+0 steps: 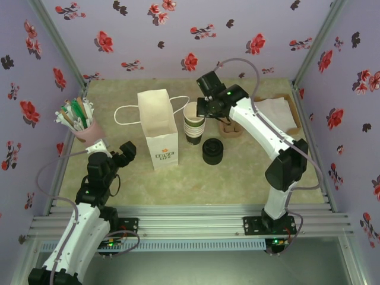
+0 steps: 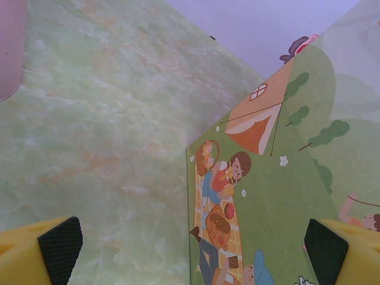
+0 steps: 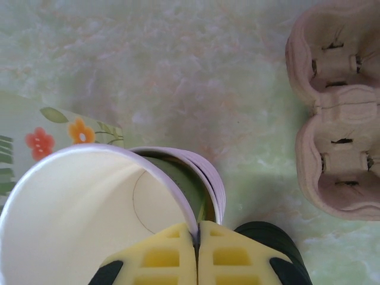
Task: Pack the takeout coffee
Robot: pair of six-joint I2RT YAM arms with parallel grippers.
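A: Which step was in hand?

B: Getting a cup. The right gripper (image 3: 197,234) was clenched on the wall of the top cup (image 3: 77,202), one finger inside the cream interior and one outside. That cup sat tilted at the top of the stack of cups (image 1: 193,132), with another rim showing just beneath it.

A: And the other arm?

B: The left gripper (image 1: 124,151) was spread wide and held nothing. It hovered well above the table, just beside the paper bag (image 1: 157,122).

A: So what did the next move call for?

B: I'd judge a clean lift, so the nested cup below stayed behind. After that it needed one of the black lids (image 1: 212,151) near the stack, then a trip to the bag. The cardboard carrier (image 3: 338,113) lay to the side, apart from the cup.

A: Any writing to read?

B: Yes, a little. The bag's front carried a small logo (image 1: 164,155), an orange flower over the words "LOVE LIFE". The left wrist view caught a printed picnic scene with a tent and children, but no words
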